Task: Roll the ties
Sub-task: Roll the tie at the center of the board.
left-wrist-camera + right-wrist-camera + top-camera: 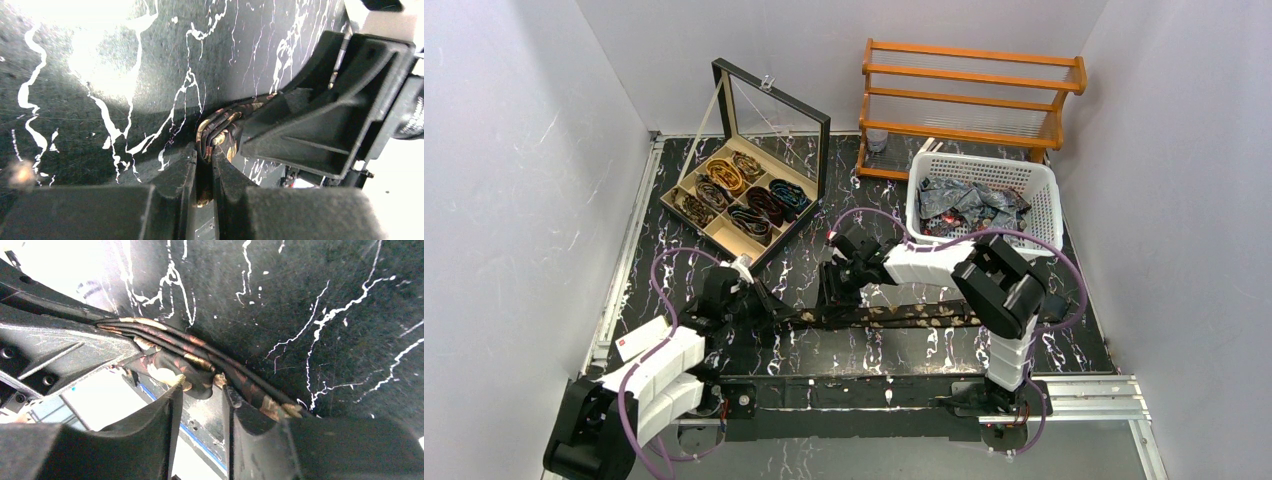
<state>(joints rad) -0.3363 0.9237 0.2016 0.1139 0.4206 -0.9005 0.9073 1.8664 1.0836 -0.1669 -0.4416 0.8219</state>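
Pinching the doubled-over end of the dark gold-spotted necktie (894,316), the left gripper (205,152) is clenched on several stacked layers of fabric, seen edge-on between its fingers in the left wrist view. The right gripper (202,389) meets the same folds from the other side. Its fingers stand parted, with a visible gap and fabric lying slack at the tips, so it reads as released rather than grasping.

From above, the necktie lies as a flat strip on the black marbled table (874,350). It runs from the two grippers at about 9 o'clock of table centre out toward 3 o'clock, under the right arm. Rolled ties (746,195) fill most cells of the compartment box (722,235) at 11 o'clock. Loose ties (969,205) are heaped in the white basket (1044,190) at 1 o'clock.

Handling (a judgement): the necktie is light, limp and probably smooth-faced, with no stiffness of its own. A coil should therefore hold only while its layers are squeezed, and it may spring loose or telescope sideways when let go. The soundest hold is across the full stack of folds at the started end, with the fingers bearing on the flat faces rather than the edges. The free length should stay straight on the table so that it feeds in without twisting.
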